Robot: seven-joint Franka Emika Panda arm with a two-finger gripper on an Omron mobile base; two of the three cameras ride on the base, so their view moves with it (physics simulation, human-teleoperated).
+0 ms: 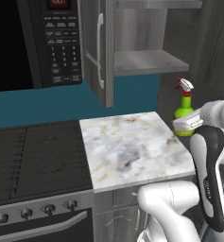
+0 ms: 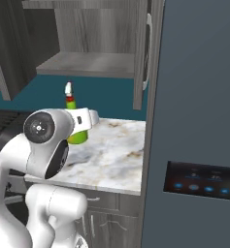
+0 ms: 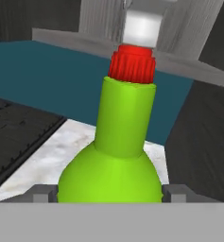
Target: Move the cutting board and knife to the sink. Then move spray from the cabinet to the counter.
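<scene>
Spray: upright in gripper, held in the air, below open cabinet. Tool: jaws closed, 1 either side of bottle body, apparently gripping. Step: carrying bottle to bench, seemingly under way. Next: move farther over bench and lower without tipping bottle.

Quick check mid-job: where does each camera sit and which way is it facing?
Left base view: behind-left, facing the counter, open cabinet and spray; arm at right.
Right base view: behind-right, same counter, spray beyond the arm's elbow at left.
Hand view: on the hand, looking straight at the spray between the gripper tips.
All three share the spray.
</scene>
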